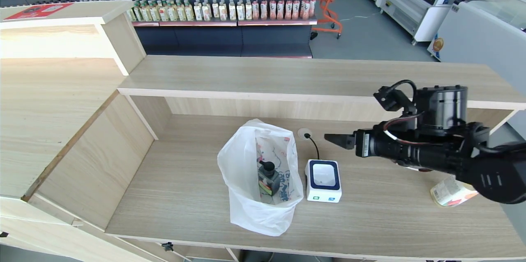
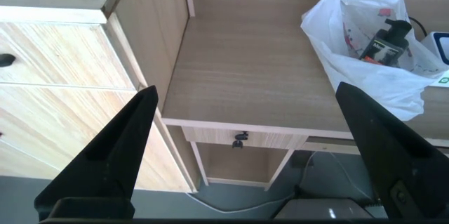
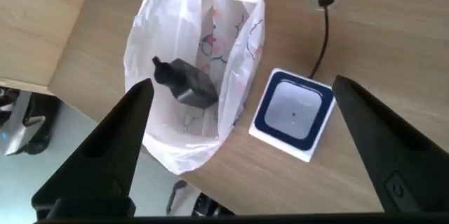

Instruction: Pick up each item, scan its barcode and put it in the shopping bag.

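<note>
A white shopping bag (image 1: 259, 188) stands open on the lower counter (image 1: 185, 180), holding a black pump bottle (image 1: 268, 176). Just right of it sits the white barcode scanner (image 1: 323, 180). My right gripper (image 1: 335, 139) hovers open and empty above the scanner, its arm coming in from the right. From the right wrist, the bag (image 3: 165, 133), bottle (image 3: 186, 83) and scanner (image 3: 291, 112) lie below the gripper (image 3: 238, 147). A labelled tub (image 1: 450, 191) lies on the counter under the right arm. My left gripper (image 2: 238, 161) hangs open off the counter's front left corner.
A raised wooden ledge (image 1: 312, 77) runs behind the lower counter, with a side wall (image 1: 94, 159) on the left. The scanner's black cable (image 1: 313, 145) leads to a hole (image 1: 304, 132) in the counter. Store shelves with bottles (image 1: 222, 9) stand behind.
</note>
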Tool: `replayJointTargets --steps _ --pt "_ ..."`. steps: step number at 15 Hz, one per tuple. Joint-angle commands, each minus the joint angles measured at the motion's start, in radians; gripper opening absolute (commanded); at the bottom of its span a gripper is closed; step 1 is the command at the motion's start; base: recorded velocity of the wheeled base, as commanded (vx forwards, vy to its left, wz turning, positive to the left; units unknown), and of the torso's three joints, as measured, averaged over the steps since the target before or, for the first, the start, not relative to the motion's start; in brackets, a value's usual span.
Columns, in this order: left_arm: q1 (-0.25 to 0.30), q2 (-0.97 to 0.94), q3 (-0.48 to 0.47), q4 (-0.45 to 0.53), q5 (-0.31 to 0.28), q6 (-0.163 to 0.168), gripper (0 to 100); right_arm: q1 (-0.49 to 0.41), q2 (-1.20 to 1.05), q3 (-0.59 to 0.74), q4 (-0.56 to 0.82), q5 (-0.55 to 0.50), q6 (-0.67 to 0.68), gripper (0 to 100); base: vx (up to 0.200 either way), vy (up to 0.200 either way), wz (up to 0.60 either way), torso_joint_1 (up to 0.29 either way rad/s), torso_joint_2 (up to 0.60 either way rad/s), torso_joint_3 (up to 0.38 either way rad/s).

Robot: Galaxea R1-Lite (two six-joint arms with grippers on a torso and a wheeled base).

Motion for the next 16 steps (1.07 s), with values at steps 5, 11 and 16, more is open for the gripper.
replayJointTargets --steps 5,11,16 --pt "0.000 0.000 0.000 0.000 0.000 0.000 100 -0.261 -0.627 0.195 0.465 -0.234 0.004 100 0.000 0.000 0.00 0.000 0.00 0.000" --pt "0.000 0.000 0.000 0.000 -0.001 0.001 100 -0.400 -0.776 0.267 0.565 -0.240 0.009 100 0.000 -0.033 0.00 0.001 0.00 0.002" --pt "0.000 0.000 0.000 0.000 -0.001 0.003 100 -0.439 -0.802 0.290 0.570 -0.299 0.038 100 0.000 -0.200 0.00 0.004 0.00 0.003"
